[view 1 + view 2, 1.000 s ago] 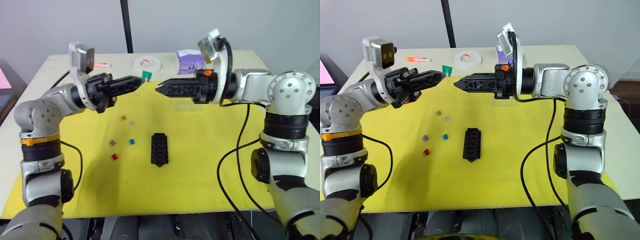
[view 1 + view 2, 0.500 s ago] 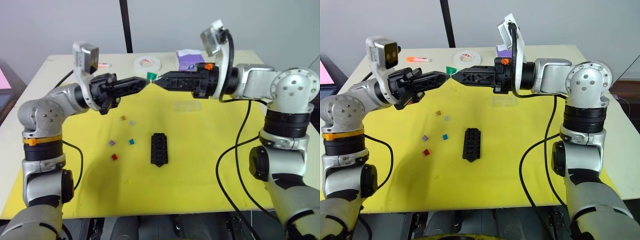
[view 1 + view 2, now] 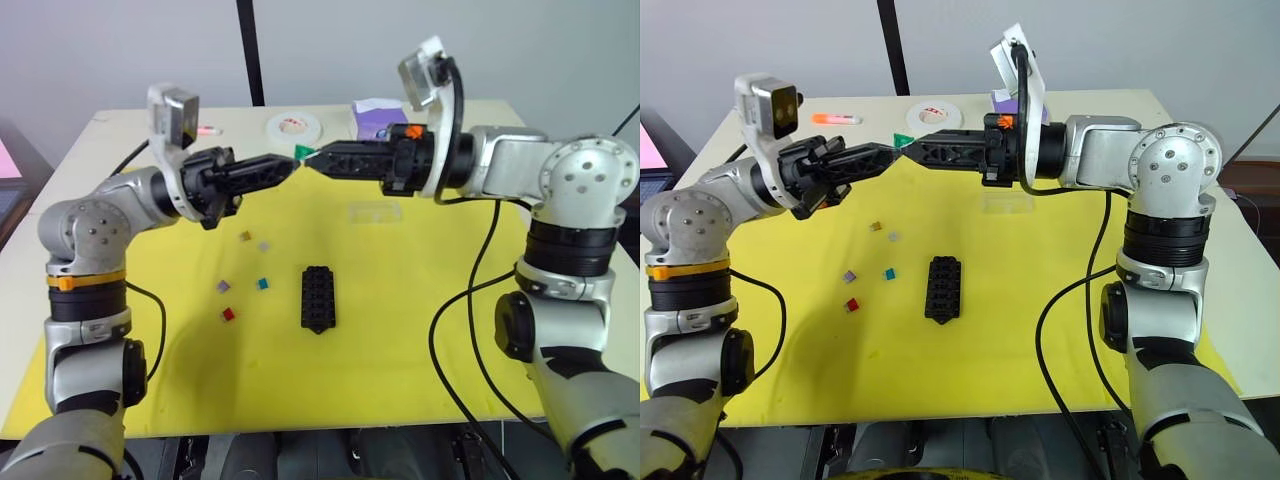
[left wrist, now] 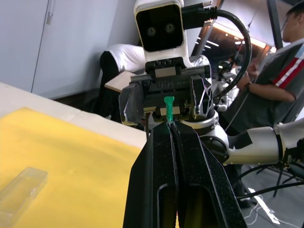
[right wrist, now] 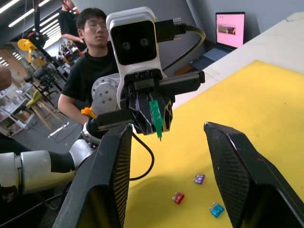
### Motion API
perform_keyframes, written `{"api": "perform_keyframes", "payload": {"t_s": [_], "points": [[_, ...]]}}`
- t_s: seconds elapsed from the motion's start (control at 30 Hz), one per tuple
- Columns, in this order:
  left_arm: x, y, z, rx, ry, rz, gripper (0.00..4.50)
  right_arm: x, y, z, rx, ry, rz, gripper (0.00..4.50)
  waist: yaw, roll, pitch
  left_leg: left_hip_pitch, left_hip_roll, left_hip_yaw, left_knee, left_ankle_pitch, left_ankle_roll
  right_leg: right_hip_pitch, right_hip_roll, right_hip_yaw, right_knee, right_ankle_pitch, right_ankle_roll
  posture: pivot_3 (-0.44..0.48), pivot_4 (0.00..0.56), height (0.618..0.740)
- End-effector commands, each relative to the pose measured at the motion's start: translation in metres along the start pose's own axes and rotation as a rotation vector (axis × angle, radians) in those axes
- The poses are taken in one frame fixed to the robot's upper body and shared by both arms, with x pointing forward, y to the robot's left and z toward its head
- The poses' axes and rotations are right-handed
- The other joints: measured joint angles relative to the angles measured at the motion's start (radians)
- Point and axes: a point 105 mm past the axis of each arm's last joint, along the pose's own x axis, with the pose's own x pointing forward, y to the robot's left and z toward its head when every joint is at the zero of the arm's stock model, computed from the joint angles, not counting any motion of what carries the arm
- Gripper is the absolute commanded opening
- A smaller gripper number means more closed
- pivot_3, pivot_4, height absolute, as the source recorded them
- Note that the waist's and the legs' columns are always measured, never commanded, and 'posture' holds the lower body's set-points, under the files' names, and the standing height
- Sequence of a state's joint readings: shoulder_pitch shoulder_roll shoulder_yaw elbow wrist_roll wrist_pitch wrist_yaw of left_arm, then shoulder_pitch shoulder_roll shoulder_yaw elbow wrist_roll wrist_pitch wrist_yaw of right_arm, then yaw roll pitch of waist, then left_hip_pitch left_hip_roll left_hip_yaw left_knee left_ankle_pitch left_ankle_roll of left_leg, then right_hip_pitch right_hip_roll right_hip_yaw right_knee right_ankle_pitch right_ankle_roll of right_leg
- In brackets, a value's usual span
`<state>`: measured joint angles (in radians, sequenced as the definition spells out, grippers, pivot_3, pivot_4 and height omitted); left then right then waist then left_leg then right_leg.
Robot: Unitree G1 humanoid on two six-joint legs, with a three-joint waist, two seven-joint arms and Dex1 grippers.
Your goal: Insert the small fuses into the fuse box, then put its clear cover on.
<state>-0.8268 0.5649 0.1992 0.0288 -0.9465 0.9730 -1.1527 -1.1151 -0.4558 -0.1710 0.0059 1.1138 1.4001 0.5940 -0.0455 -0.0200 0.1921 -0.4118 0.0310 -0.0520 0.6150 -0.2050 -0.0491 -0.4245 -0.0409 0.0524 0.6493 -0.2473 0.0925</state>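
fuse box [image 3: 319, 297] unobstructed above; small fuses [image 3: 246, 273] scattered just beside

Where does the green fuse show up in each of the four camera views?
Left eye view: green fuse at the tip of the left gripper, over the mat's far edge.
Right eye view: same place.
Left wrist view: poking out of the shut fingertips.
Right wrist view: pinched in the left gripper facing the camera.
Shared landmark: the yellow mat.

Cream table [image 3: 80, 160], yellow mat [image 3: 400, 330], tape roll [image 3: 295, 126], purple box [image 3: 378, 115]
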Motion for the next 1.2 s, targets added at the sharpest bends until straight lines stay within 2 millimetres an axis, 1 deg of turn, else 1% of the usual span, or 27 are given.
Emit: {"api": "perform_keyframes", "payload": {"t_s": [0.03,0.27,0.33,0.37,0.53,0.57,0.87,0.93,1.0,1.07,1.13,1.17,1.2], "points": [[-0.001,-0.003,0.003,0.030,0.006,-0.009,0.00,-0.001,0.013,0.017,-0.063,-0.051,0.037,2.51,0.000,0.000,0.000,0.000,0.000,0.000,0.000,0.000,0.000,0.000,0.000,0.000,0.000,0.000,0.000,0.000,0.150,0.740],[0.000,-0.003,0.003,0.031,0.009,-0.010,0.00,-0.001,0.013,0.017,-0.061,-0.055,0.038,2.51,0.000,0.000,0.000,0.000,0.000,0.000,0.000,0.000,0.000,0.000,0.000,0.000,0.000,0.000,0.000,0.000,0.150,0.740],[0.000,-0.003,0.003,0.033,0.008,-0.011,0.00,0.000,0.013,0.017,-0.061,-0.055,0.036,2.17,0.000,0.000,0.000,0.000,0.000,0.000,0.000,0.000,0.000,0.000,0.000,0.000,0.000,0.000,0.000,0.000,0.150,0.740],[0.001,-0.003,0.003,0.033,0.008,-0.012,0.00,0.000,0.012,0.016,-0.063,-0.053,0.033,1.94,0.000,0.000,0.000,0.000,0.000,0.000,0.000,0.000,0.000,0.000,0.000,0.000,0.000,0.000,0.000,0.000,0.150,0.740],[0.000,-0.003,0.003,0.033,0.008,-0.011,0.00,0.001,0.014,0.015,-0.062,-0.052,0.040,0.21,0.000,0.000,0.000,0.000,0.000,0.000,0.000,0.000,0.000,0.000,0.000,0.000,0.000,0.000,-0.001,0.000,0.150,0.740],[0.000,-0.003,0.003,0.032,0.008,-0.011,0.00,0.000,0.014,0.015,-0.062,-0.052,0.040,0.02,0.000,0.000,0.000,0.000,0.000,0.000,0.000,0.000,0.000,0.000,0.000,0.000,0.000,0.000,-0.001,0.000,0.150,0.740],[-0.003,0.000,0.000,0.025,0.019,0.013,0.00,0.000,0.016,0.014,-0.061,-0.042,0.054,0.02,0.000,0.000,0.000,0.000,0.000,0.000,0.000,0.000,0.000,0.000,0.000,0.000,0.000,-0.001,-0.002,0.000,0.150,0.740],[-0.004,0.003,-0.002,0.027,0.032,0.027,0.41,0.000,0.016,0.014,-0.061,-0.043,0.053,0.00,0.000,0.000,0.000,0.000,0.000,0.000,0.000,0.000,0.000,0.000,0.000,0.000,0.000,-0.001,-0.002,0.000,0.150,0.740],[-0.006,0.005,-0.003,0.032,0.036,0.037,0.95,0.000,0.016,0.015,-0.063,-0.043,0.052,0.00,0.000,0.000,0.000,0.000,0.000,0.000,-0.001,0.000,0.000,0.000,0.000,0.000,0.000,-0.001,-0.002,0.000,0.150,0.740],[-0.007,0.005,-0.002,0.034,0.036,0.039,1.60,0.000,0.016,0.015,-0.066,-0.042,0.053,0.00,0.000,0.000,0.000,0.000,0.000,0.000,-0.001,0.000,0.000,0.000,0.000,0.000,0.000,-0.001,-0.002,0.000,0.150,0.740],[-0.010,0.004,-0.002,0.036,0.040,0.039,2.34,0.000,0.017,0.015,-0.067,-0.044,0.057,0.00,0.000,0.000,0.000,0.000,0.000,0.000,-0.001,0.000,0.000,0.000,0.000,0.000,-0.001,-0.002,-0.002,0.000,0.150,0.740],[-0.011,0.003,-0.002,0.035,0.045,0.041,2.63,-0.001,0.017,0.015,-0.067,-0.044,0.059,0.00,0.000,0.000,0.000,0.000,0.000,0.000,-0.001,0.000,0.000,0.000,0.000,0.000,-0.001,-0.002,-0.002,0.000,0.150,0.740],[-0.013,0.003,-0.002,0.036,0.054,0.049,3.03,-0.001,0.017,0.015,-0.071,-0.044,0.060,0.00,-0.001,0.000,0.000,0.000,0.000,0.000,-0.001,0.000,0.000,0.000,0.000,0.000,-0.001,-0.002,-0.002,0.000,0.150,0.740]]}}
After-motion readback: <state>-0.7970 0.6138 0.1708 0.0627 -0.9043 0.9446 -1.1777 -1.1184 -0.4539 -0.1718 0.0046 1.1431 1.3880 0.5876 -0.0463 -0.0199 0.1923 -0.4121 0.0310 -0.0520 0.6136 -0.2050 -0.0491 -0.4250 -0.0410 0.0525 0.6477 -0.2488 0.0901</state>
